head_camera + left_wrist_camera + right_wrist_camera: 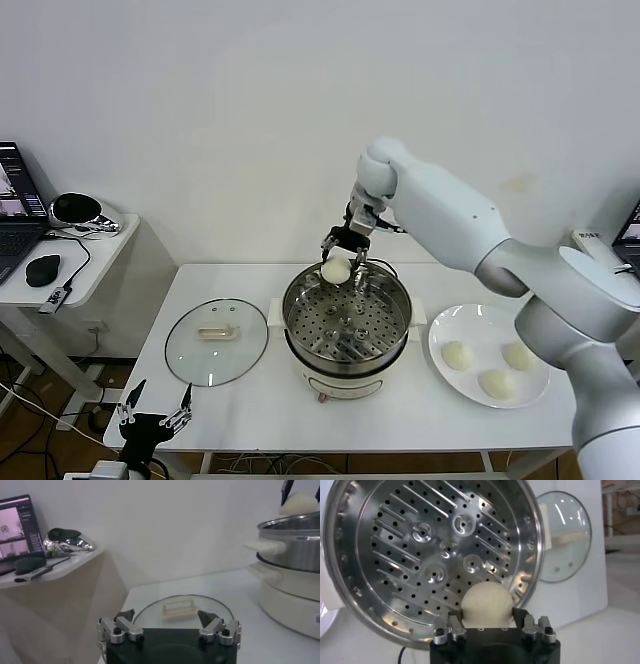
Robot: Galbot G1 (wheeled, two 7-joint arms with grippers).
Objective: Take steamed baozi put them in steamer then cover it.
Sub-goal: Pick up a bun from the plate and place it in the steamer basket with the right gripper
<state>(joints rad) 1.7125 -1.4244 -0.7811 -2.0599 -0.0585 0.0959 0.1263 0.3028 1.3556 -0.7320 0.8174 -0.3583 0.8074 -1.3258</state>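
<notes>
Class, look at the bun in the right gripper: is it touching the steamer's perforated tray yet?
Apart. In the head view the right gripper holds the baozi above the steamer rim, with the perforated tray well below it.

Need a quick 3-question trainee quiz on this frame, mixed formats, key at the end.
1. True or false: the cover sits on the steamer.
2. How many baozi lie on the white plate?
3. The right gripper is: A) empty B) holding a baozi above the steamer's far rim C) lifting the cover.

The left gripper waits at the table's near left edge.

Key: 1 false; 2 three; 3 B.
</notes>
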